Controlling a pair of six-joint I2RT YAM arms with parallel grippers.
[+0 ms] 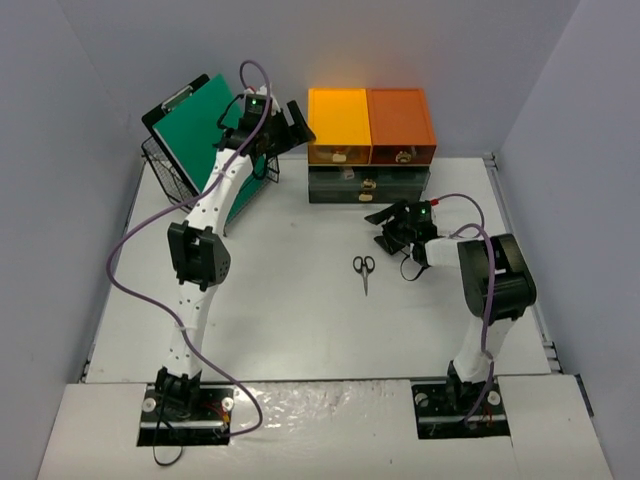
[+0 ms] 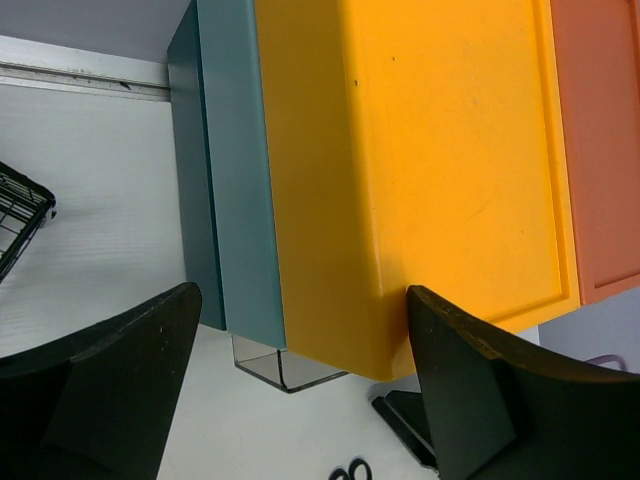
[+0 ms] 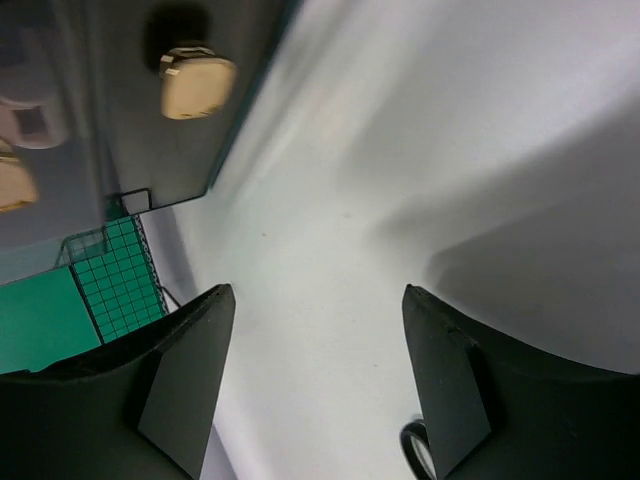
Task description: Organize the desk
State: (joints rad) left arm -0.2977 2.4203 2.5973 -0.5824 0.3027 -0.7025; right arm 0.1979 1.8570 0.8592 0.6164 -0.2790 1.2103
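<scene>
Hovering over the desk (image 1: 290,320), the open left gripper (image 2: 302,295) faces the yellow box (image 2: 440,150).

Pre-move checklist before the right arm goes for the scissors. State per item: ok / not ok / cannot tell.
1. Right gripper open and empty: ok.
2. Scissors lying flat on the desk, nothing on top of them: ok.
3. Stretch between Right gripper and Scissors free of other things: ok, only bare desk there in the top view.
4. Left gripper open, holding nothing: ok.
5. Left gripper clear of the yellow drawer box: cannot tell; it is close beside the box and any contact is not visible.
6. Green clipboard resting in the wire basket, away from the reach: ok.
</scene>
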